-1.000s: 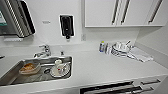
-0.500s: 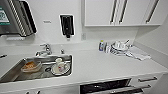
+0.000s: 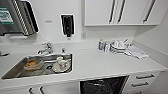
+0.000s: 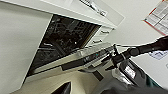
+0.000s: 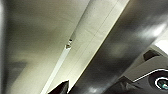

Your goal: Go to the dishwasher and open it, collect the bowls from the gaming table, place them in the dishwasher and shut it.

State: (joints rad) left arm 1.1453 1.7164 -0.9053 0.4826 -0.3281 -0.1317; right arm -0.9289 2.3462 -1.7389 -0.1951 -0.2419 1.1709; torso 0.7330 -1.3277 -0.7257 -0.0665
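My head camera has drifted slightly since a moment ago, showing more of the dark opening under the counter; nothing on the counter itself has moved. One dishwasher point(image 3: 103, 86) stands open below the white countertop point(image 3: 100, 65), its dark racks visible, its door point(image 4: 82, 58) tilted down in my left wrist view. One sink point(image 3: 37, 66) holds an orange bowl point(image 3: 32, 64) and white dishes point(image 3: 61, 65). I cannot tell how far either gripper is open.
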